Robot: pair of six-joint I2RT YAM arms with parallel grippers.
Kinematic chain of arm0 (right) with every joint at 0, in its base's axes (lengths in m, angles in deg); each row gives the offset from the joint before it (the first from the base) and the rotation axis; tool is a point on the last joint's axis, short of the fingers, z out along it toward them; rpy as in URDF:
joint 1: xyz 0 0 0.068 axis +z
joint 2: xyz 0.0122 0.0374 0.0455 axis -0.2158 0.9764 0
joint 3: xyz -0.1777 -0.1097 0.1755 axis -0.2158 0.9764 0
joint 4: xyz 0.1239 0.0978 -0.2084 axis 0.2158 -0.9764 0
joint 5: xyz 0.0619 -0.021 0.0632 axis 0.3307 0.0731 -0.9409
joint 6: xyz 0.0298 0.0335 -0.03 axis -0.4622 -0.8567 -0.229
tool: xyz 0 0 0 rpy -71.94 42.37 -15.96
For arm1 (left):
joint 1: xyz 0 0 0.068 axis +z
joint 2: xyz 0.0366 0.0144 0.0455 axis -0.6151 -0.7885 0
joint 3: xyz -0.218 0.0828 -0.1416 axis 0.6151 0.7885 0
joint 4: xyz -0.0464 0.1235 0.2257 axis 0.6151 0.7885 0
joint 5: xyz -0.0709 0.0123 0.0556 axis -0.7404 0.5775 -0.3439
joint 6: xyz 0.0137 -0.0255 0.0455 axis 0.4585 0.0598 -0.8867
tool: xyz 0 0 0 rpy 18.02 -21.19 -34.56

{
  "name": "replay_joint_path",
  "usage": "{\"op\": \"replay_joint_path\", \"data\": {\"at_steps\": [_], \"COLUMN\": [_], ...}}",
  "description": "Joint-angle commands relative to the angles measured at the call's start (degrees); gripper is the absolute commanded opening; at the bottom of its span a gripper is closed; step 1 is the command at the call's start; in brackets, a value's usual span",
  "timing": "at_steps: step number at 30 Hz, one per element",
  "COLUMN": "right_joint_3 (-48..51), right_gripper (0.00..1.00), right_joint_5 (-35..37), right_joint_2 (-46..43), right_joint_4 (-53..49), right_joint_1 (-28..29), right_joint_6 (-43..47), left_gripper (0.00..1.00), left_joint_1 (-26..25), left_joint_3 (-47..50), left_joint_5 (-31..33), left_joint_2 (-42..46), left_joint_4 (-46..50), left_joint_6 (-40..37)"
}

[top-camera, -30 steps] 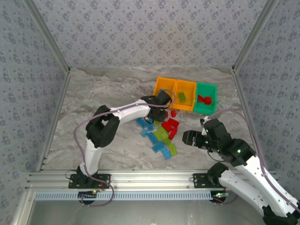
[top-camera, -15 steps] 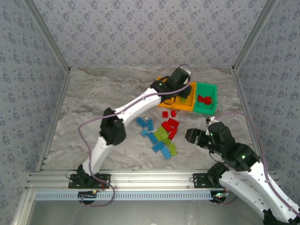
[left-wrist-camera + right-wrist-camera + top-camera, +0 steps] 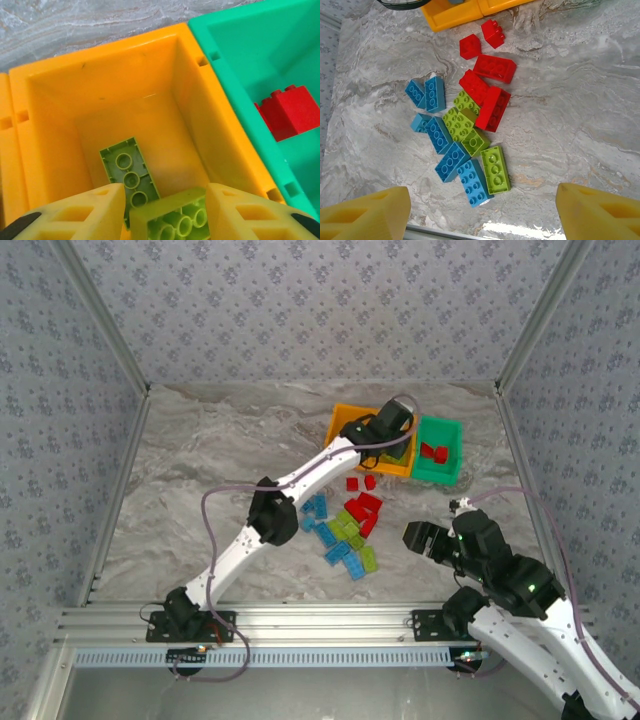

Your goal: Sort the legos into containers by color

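My left gripper [image 3: 386,436] hangs over the middle orange bin [image 3: 100,80], part open, letting go of a lime green brick [image 3: 172,215] that sits tilted between its fingers. Another lime brick [image 3: 127,170] lies upside down on that bin's floor. A red brick [image 3: 290,110] lies in the green bin [image 3: 240,50] to the right. The loose pile lies on the table: blue bricks [image 3: 452,160], lime bricks [image 3: 495,170] and red bricks [image 3: 492,67]. My right gripper [image 3: 482,210] hovers open, right of the pile and toward the near edge, with nothing between its fingers [image 3: 370,210].
The three bins stand joined in a row at the back right, with the left orange bin [image 3: 348,421] beside my left wrist. The left arm stretches diagonally past the pile's left side. Two small red bricks [image 3: 360,482] lie just in front of the bins.
The left arm swung up from the pile's far edge to above the middle orange bin. The right arm drew back a little toward the near right.
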Motion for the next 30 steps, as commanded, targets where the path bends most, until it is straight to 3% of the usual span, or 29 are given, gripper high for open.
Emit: {"op": "replay_joint_path", "data": {"at_steps": [1, 4, 6, 11, 14, 18, 22, 27, 30], "right_joint_3": [0.0, 0.4, 0.7, 1.8, 1.9, 1.7, 1.3, -0.3, -2.8], "right_gripper": [0.79, 0.79, 0.79, 0.79, 0.79, 0.79, 0.79, 0.79, 0.8], "right_joint_5": [1.9, 2.9, 3.3, 2.8, 2.7, 3.5, 5.2, 4.8, 4.6], "right_joint_2": [-0.2, 0.2, 0.7, 4.5, 8.0, 13.4, 19.5, 30.6, 40.3], "right_joint_4": [-0.4, -0.6, -0.6, 3.0, 5.8, 10.2, 15.5, 25.7, 31.4], "right_joint_1": [0.5, 0.4, 0.5, 0.6, 0.9, 1.4, 1.7, 2.6, 2.5], "right_joint_6": [-1.1, -0.9, -0.7, 0.3, 1.2, 3.1, 4.5, 7.7, 10.8], "left_gripper": [0.46, 0.46, 0.45, 0.46, 0.46, 0.46, 0.48, 0.54, 0.58], "left_joint_1": [-1.3, -2.6, -3.9, -6.5, -6.6, -7.2, -7.3, -7.3, -7.3], "left_joint_3": [-2.1, 0.9, 8.3, 48.9, 64.8, 82.6, 95.0, 102.6, 108.7], "left_joint_5": [0.5, -0.8, -1.4, -1.8, -0.6, 1.9, 2.1, 1.1, 4.8], "left_joint_2": [7.0, 12.9, 19.7, 47.7, 61.6, 78.8, 92.7, 102.8, 106.0], "left_joint_4": [3.3, 6.0, 4.2, -21.8, -25.6, -25.4, -18.9, -6.6, -5.7], "left_joint_6": [-2.8, -4.0, -5.1, -7.1, -7.0, -9.7, -13.8, -22.9, -28.5]}}
